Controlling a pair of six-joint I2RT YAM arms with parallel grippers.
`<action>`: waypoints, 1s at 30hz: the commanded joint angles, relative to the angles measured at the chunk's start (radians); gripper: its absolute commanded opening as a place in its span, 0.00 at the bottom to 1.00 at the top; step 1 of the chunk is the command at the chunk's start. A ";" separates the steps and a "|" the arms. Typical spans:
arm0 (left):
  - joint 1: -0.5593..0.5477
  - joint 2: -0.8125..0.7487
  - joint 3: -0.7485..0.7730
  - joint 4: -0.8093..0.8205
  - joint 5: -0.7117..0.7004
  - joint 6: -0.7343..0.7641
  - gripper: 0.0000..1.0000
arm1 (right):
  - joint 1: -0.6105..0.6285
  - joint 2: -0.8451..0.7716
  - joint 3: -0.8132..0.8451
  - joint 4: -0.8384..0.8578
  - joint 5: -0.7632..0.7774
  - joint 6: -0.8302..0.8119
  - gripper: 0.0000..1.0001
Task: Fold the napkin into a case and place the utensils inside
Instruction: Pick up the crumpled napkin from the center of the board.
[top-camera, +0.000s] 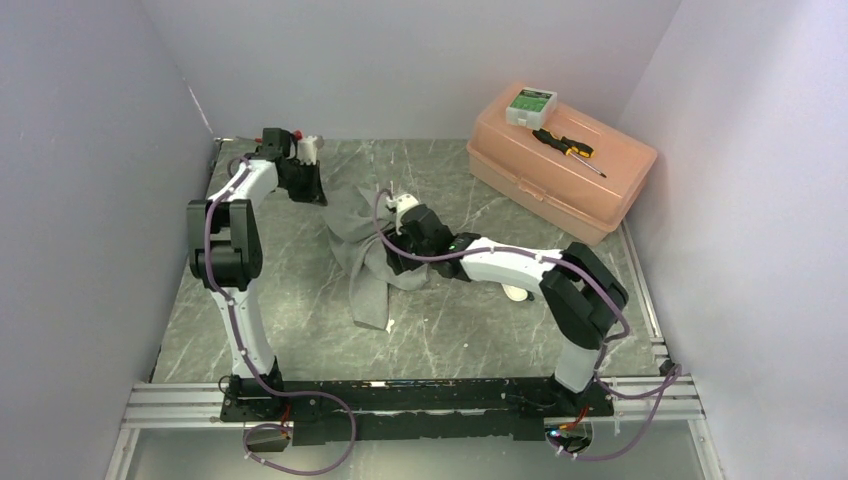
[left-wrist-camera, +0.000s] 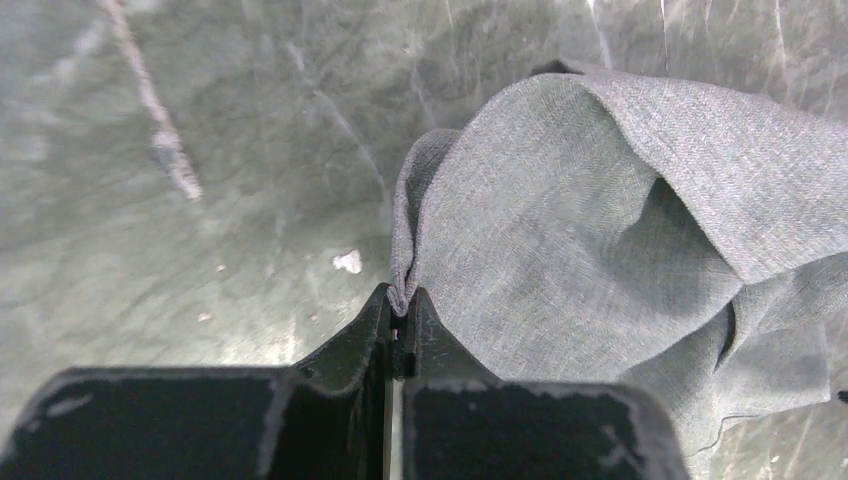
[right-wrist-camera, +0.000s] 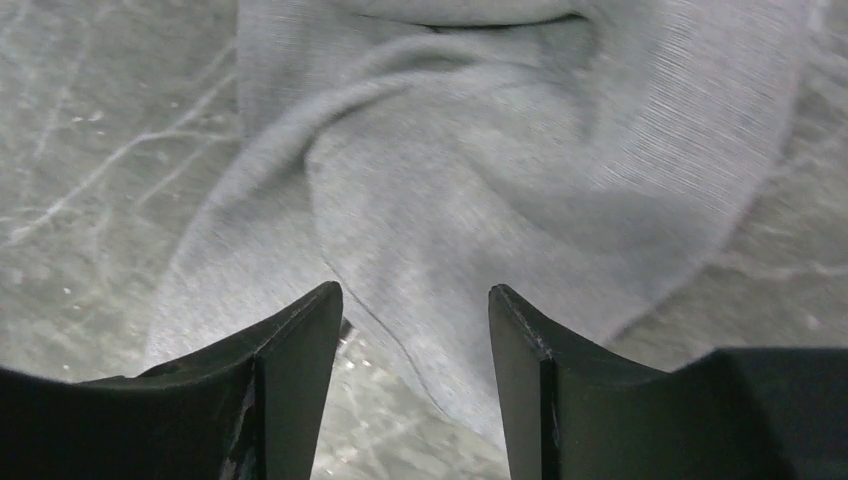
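Note:
The grey napkin (top-camera: 365, 258) lies crumpled at the table's middle. My left gripper (top-camera: 314, 194) is at its far left end, shut on a pinched fold of the napkin's edge (left-wrist-camera: 401, 296); the cloth (left-wrist-camera: 600, 230) bunches to the right in the left wrist view. My right gripper (top-camera: 398, 266) hovers over the napkin's right side, open and empty, with a hemmed napkin edge (right-wrist-camera: 450, 200) between its fingers (right-wrist-camera: 300, 330). A bit of the white spoon (top-camera: 517, 292) shows under the right forearm. The gold-bronze spoon is hidden.
An orange plastic toolbox (top-camera: 590, 185) stands at the back right, with a black-and-yellow screwdriver (top-camera: 566, 147) and a small green-and-white box (top-camera: 530, 105) on its lid. Walls close in the table on three sides.

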 joint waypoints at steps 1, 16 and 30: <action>-0.003 -0.150 0.086 -0.057 -0.115 0.066 0.03 | 0.031 0.068 0.109 0.066 0.006 -0.024 0.61; -0.001 -0.305 0.085 -0.108 -0.243 0.124 0.03 | 0.048 0.278 0.263 0.079 0.035 0.004 0.21; 0.001 -0.379 0.067 -0.113 -0.164 0.165 0.03 | -0.126 0.082 0.135 0.116 0.145 -0.019 0.46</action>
